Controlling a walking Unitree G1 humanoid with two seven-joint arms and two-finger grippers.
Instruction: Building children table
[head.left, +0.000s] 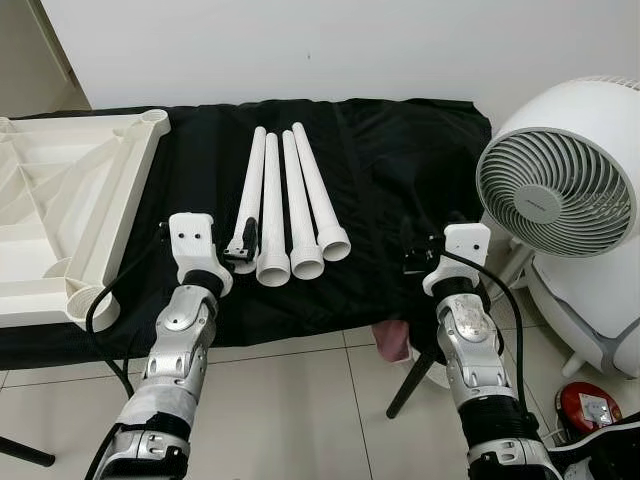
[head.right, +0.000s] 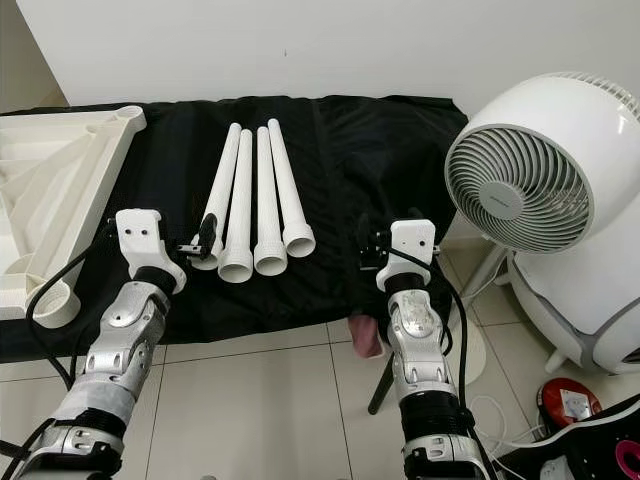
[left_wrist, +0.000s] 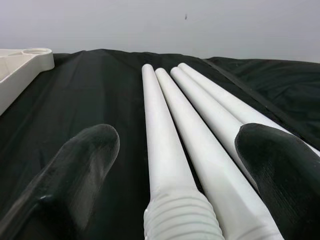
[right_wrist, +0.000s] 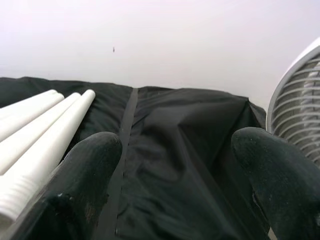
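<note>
**Four table legs in a row, tabletop upside down at the left**

At the far left, a cream plastic tabletop (head.left: 70, 215) lies upside down on the black cloth (head.left: 400, 170) that covers the table. Round leg sockets show at its corners, one at the far corner and one at the near corner; no leg is fitted in either.

Just right of the tabletop's edge, the left pincer (head.left: 243, 240) sits at the near end of the row of legs. In the left wrist view its two black fingers (left_wrist: 80, 170) stand wide apart, either side of the ribbed end of the leftmost leg, with nothing held between them.

Four white table legs (head.left: 285, 205) lie side by side on the cloth, touching or nearly so, wide open ends toward the robot, narrow ends drawing together toward the wall.

Further right, the right pincer (head.left: 412, 255) hovers over bare cloth, well apart from the legs, its fingers (right_wrist: 85, 185) spread wide and holding nothing.

At the far right, one white fan (head.left: 560, 180) stands on the tiled floor (head.left: 300, 400) beside the table.
</note>
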